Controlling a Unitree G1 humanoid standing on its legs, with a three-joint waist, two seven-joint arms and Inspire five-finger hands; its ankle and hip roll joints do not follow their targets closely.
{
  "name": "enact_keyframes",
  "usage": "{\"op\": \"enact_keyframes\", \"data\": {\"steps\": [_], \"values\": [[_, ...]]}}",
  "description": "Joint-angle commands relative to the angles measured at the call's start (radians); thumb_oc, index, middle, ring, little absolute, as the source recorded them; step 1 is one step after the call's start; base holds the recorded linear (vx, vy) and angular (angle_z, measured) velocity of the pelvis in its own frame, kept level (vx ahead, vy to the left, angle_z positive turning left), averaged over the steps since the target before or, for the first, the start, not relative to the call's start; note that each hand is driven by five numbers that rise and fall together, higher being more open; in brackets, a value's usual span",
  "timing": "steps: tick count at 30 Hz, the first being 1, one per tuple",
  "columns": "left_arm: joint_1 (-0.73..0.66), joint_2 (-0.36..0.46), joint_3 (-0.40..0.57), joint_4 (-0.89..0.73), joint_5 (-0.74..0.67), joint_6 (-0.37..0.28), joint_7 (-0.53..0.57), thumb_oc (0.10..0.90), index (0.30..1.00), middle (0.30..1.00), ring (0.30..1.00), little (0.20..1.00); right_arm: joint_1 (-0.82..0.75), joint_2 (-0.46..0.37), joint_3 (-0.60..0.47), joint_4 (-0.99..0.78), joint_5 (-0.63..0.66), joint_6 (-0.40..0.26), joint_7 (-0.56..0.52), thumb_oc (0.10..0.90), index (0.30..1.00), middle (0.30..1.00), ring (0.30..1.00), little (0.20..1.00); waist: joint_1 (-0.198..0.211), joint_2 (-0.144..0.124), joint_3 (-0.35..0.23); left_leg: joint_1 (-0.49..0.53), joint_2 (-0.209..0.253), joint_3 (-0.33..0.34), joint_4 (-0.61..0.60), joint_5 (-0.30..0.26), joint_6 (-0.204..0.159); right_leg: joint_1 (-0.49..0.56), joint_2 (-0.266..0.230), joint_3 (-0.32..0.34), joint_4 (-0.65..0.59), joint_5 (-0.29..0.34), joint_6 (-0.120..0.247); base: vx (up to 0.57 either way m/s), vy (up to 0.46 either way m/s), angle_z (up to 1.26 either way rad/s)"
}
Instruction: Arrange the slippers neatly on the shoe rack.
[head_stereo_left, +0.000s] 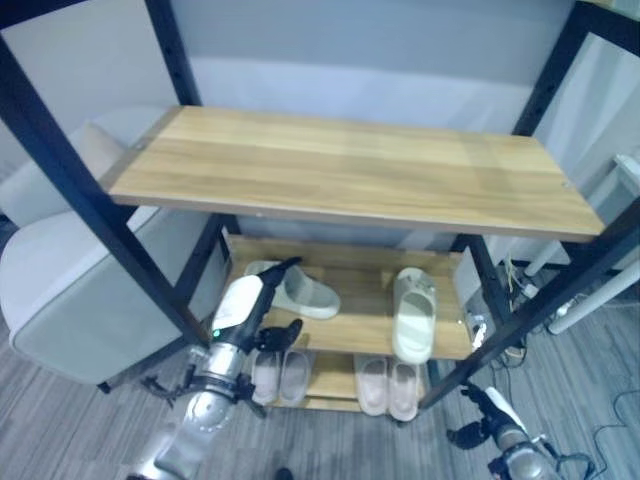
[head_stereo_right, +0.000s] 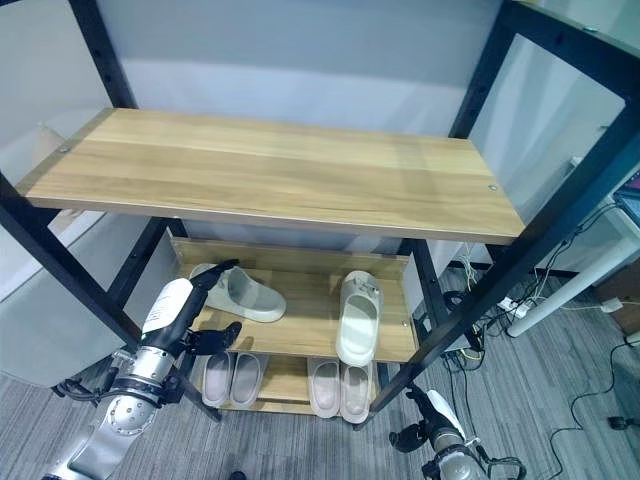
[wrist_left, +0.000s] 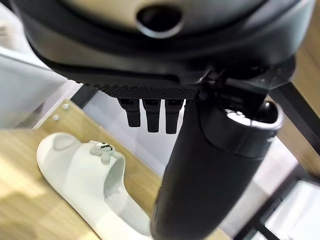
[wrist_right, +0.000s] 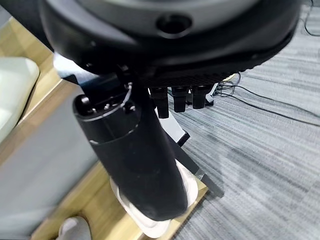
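**Slippers spread over two shelves of the rack, left hand at the middle shelf**

Slippers are what you are sorting, so take the shoe rack (head_stereo_left: 340, 170) as your reference: a black frame with three wooden shelves, the top one bare.

Start at the rack's left side. Beyond its left posts you see a pale grey armchair (head_stereo_left: 70, 290) on the grey carpet (head_stereo_right: 560, 400). Your left hand (head_stereo_left: 272, 283) reaches in past the front left post at the level of the middle shelf. Its fingers (wrist_left: 150, 115) are straight and relaxed, pointing at the left slipper (head_stereo_left: 298, 290) without closing on it; from the head views the fingertips lie at that slipper's near end, and you cannot tell whether they touch it. This slipper lies on the left part of the middle shelf, turned crosswise with its strap toward the rack's left side.

Move toward the right of the same shelf and you find the right slipper (head_stereo_left: 413, 315), lying front to back, its near end reaching the shelf's front edge. The two are well apart and not lined up.

On the bottom shelf, one pinkish pair (head_stereo_left: 279, 376) sits side by side under your left hand, and a second pinkish pair (head_stereo_left: 388, 385) sits below the right slipper.

Your right hand (wrist_right: 145, 165) is low, outside the rack's front right post, over the carpet. Its fingers (wrist_right: 180, 97) look straight and hold nothing.
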Motion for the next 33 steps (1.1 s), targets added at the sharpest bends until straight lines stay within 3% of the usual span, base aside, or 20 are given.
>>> {"op": "enact_keyframes", "data": {"steps": [1,16,33], "values": [[-0.145,-0.026,0.025,-0.039,-0.040,-0.059,0.068,0.800,0.900,0.900,0.900,0.900,-0.078,0.034,0.041,-0.156,0.021,-0.103,0.018,0.800,0.900,0.900,0.900,0.900,-0.008,-0.006,0.007,0.007,-0.008,0.143,0.009,-0.040,0.035,-0.006,-0.065,0.058,-0.001,-0.033,0.100,0.05,0.010,-0.07],[-0.158,-0.030,0.057,0.008,-0.012,-0.011,0.089,0.800,0.900,0.900,0.900,0.900,-0.060,0.019,0.045,-0.183,0.004,-0.094,0.027,0.800,0.900,0.900,0.900,0.900,-0.014,0.003,0.014,0.002,-0.003,0.131,-0.001,-0.041,0.026,-0.016,-0.061,0.050,-0.002,-0.042,0.098,0.02,0.005,-0.01],[-0.341,-0.075,0.117,0.128,-0.094,0.058,0.171,0.800,0.900,0.900,0.900,0.900,-0.049,-0.042,0.049,-0.239,-0.024,-0.085,0.054,0.800,0.900,0.900,0.900,0.900,-0.050,0.010,0.034,-0.095,0.006,0.138,-0.009,-0.016,0.016,-0.126,-0.057,0.060,-0.002,-0.027,0.102,0.00,0.001,0.00]]}}
